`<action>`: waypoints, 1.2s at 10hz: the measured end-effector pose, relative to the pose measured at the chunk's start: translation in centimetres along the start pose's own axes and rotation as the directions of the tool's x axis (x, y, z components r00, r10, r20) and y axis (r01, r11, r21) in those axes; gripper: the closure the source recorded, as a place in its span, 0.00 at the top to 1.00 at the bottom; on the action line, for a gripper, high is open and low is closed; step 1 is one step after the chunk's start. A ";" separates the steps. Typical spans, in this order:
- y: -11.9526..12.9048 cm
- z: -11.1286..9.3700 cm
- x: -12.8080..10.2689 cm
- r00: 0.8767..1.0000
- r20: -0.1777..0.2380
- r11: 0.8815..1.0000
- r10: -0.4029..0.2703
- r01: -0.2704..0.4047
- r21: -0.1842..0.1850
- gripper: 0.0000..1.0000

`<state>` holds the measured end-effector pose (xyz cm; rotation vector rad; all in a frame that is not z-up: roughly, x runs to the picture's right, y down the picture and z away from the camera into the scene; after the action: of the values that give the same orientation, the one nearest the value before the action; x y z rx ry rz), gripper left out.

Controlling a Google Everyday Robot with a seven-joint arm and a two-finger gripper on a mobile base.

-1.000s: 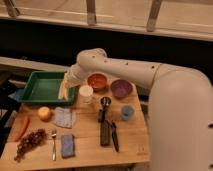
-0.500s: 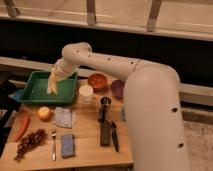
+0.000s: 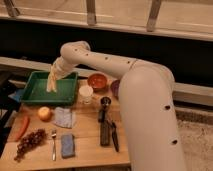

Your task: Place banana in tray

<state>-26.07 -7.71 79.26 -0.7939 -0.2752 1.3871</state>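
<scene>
Hanging over green tray, gripper clamped on upper end of banana. Banana points down, pale, nearly upright, lower tip inside tray bounds (contact with tray floor not clear). Arm reaches in from right, across table. On table near tray: white cup, orange bowl, apple, carrot, grapes, fork, blue sponge, dark utensils.
</scene>
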 end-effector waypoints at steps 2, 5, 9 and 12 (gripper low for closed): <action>-0.3 0.1 -0.7 1.000 0.018 1.000 0.005 -0.005 -0.009 0.20; -0.9 2.9 -3.9 0.999 0.031 0.999 0.017 -0.016 -0.031 0.20; -2.4 6.6 -4.3 0.998 0.013 0.997 0.061 -0.061 -0.055 0.34; -3.3 8.3 -4.0 0.993 0.039 0.990 0.110 -0.106 -0.097 0.65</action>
<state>-29.44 -8.58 88.40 -0.8677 -0.3382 1.5037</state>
